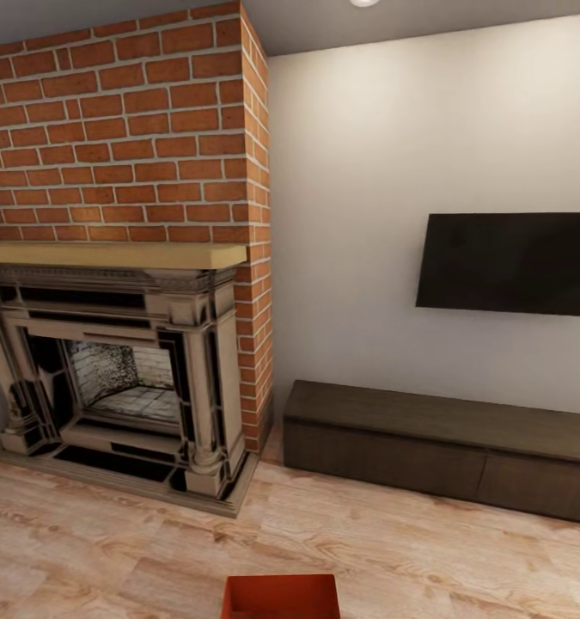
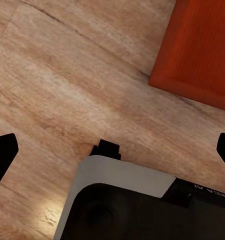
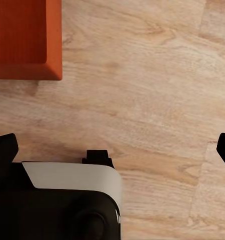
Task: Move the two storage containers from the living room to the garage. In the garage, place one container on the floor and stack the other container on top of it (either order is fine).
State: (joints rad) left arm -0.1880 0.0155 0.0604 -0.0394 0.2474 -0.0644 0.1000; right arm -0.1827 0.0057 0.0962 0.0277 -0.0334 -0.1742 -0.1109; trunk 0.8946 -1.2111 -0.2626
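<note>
Ahead, the living room: red brick chimney [image 1: 122, 120] over an ornate fireplace [image 1: 118, 370], black TV [image 1: 509, 262] on the pale wall, long dark low bench [image 1: 436, 447] beneath it. Light wood-plank floor [image 1: 410, 550] throughout.

One orange-red storage container [image 1: 281, 597] sits on the planks at the lower edge of my head view, close in front of me, open top up. Left wrist view catches its corner [image 2: 197, 47]; right wrist view catches another corner [image 3: 25, 40], ribbed inside visible.

Left gripper [image 2: 112, 150]: jaws spread wide, dark fingertips [image 2: 2, 152] at either edge, nothing between them, above bare floor. Right gripper [image 3: 112, 150]: jaws likewise wide apart, fingertips [image 3: 2, 150] over planks, beside the bin, not touching it.
</note>
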